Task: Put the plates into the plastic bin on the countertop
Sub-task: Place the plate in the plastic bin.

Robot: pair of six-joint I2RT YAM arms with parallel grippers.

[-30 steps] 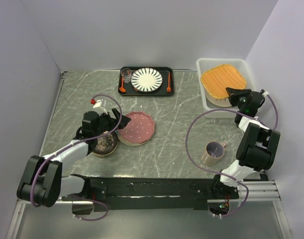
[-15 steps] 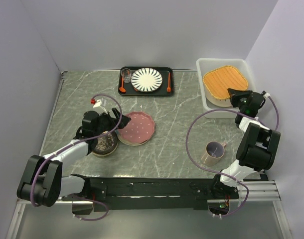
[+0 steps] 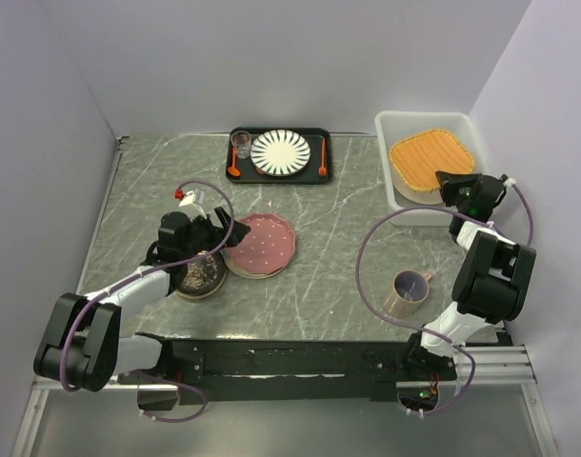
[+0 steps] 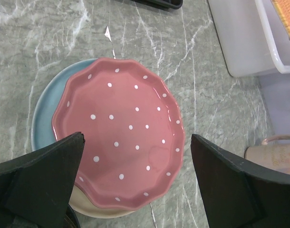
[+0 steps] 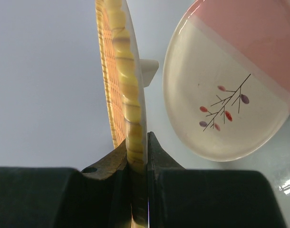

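Note:
My right gripper (image 3: 450, 183) is shut on the near rim of the tan woven plate (image 3: 431, 160), holding it over the white plastic bin (image 3: 391, 125). In the right wrist view the jaws (image 5: 137, 151) pinch the plate's edge (image 5: 121, 76), and a cream and pink plate with a sprig (image 5: 230, 85) lies in the bin beyond it. My left gripper (image 3: 219, 231) is open and empty, low over the near edge of the pink dotted plate (image 4: 123, 128). That plate sits on a pale blue plate (image 4: 44, 111) and a cream one (image 4: 95, 210) on the countertop (image 3: 338, 238).
A dark patterned dish (image 3: 200, 274) sits under my left arm. A black tray (image 3: 314, 173) at the back holds a striped plate (image 3: 280, 150), a glass (image 3: 241, 143) and orange utensils. A tan mug (image 3: 409, 289) stands near the right arm's base.
My right gripper has moved the tan plate only slightly over the bin. The left arm has not moved.

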